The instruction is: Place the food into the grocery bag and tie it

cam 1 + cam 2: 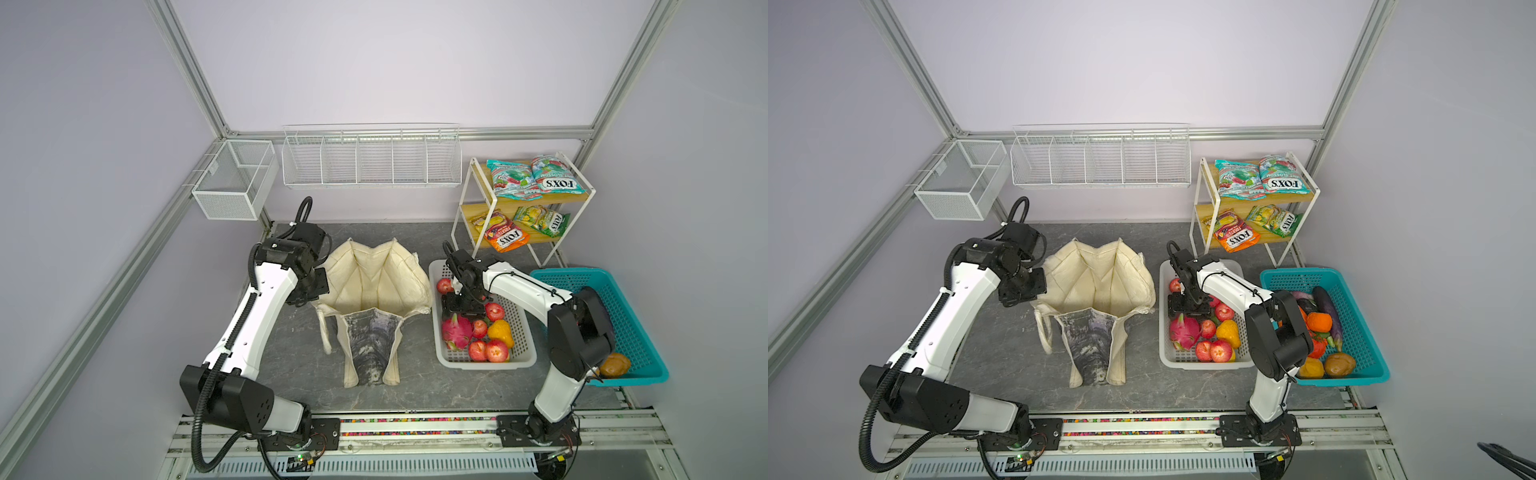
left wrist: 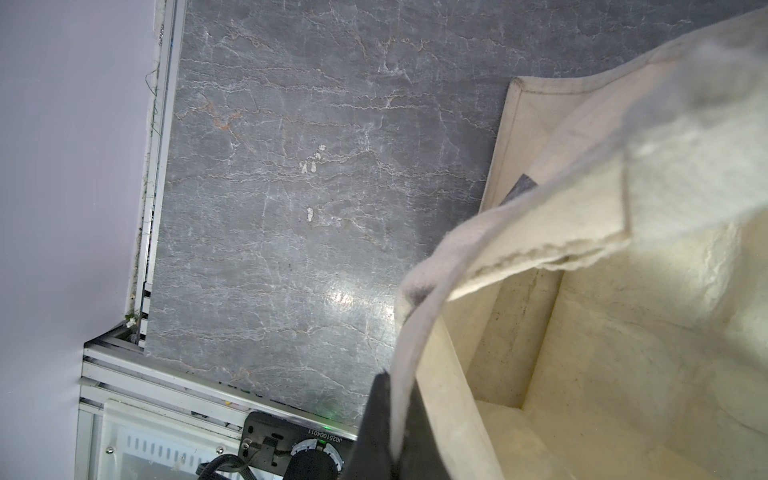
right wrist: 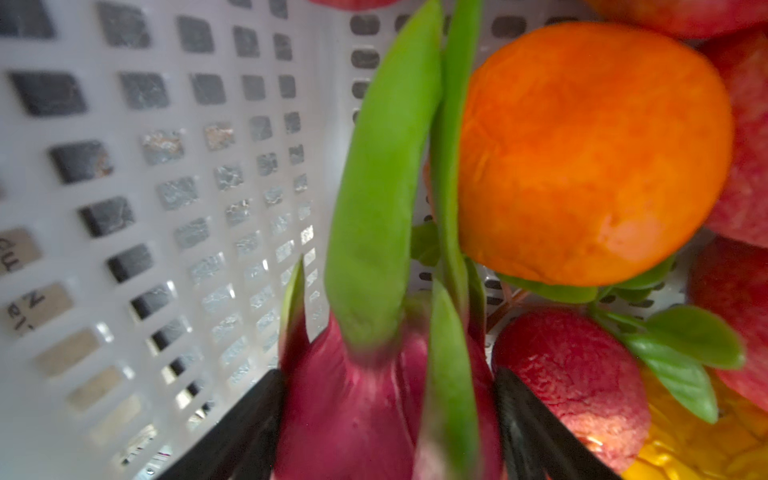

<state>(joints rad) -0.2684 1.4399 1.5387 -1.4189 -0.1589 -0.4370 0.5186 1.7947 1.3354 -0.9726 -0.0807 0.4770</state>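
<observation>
The cream grocery bag point(image 1: 374, 282) point(image 1: 1096, 282) stands open mid-table, its printed panel facing the front. My left gripper point(image 1: 313, 291) point(image 2: 399, 399) is shut on the bag's left rim point(image 2: 419, 316), holding it up. The food lies in a white perforated basket point(image 1: 486, 365) to the bag's right: a pink dragon fruit point(image 1: 456, 328) point(image 3: 353, 415), red apples point(image 1: 496, 350), a yellow fruit point(image 1: 500, 330) and an orange fruit point(image 3: 582, 158). My right gripper point(image 1: 459, 309) point(image 3: 390, 382) reaches down into the basket, and both fingers press the dragon fruit's sides. Teal-and-red FOX'S packets point(image 1: 552, 174) lie on the shelf rack.
A teal basket point(image 1: 623, 299) with eggplants and orange vegetables point(image 1: 1320, 322) sits at the right, partly behind the right arm. The white shelf rack point(image 1: 461, 216) stands at the back right. Wire baskets point(image 1: 372, 160) hang on the back wall.
</observation>
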